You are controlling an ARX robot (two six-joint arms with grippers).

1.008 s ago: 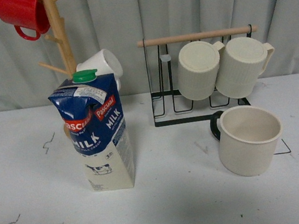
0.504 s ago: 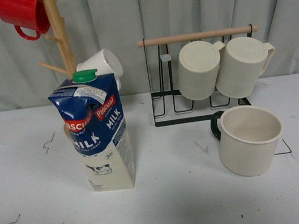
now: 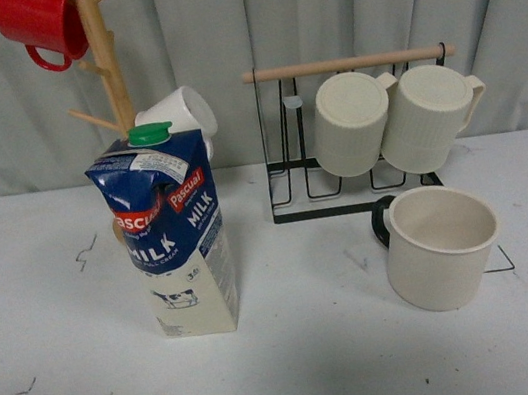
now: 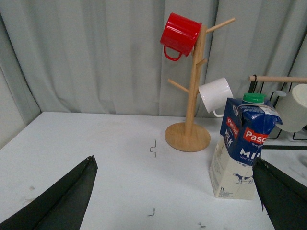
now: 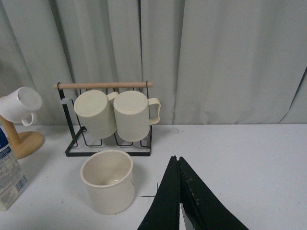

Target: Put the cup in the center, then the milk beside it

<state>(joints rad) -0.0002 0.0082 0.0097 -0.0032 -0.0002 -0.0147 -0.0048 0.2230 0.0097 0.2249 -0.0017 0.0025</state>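
Cream enamel-style cup (image 3: 442, 247) is found upright toward the right edge of the tabletop (image 3: 314, 372), nearer the right gripper (image 5: 176, 162), whose jaws are pressed together; the left gripper (image 4: 173, 160) is spread wide.

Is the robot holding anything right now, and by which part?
Nothing is held. The left gripper is open and empty, the right gripper is shut on nothing; the cup and the milk stand free on the table.
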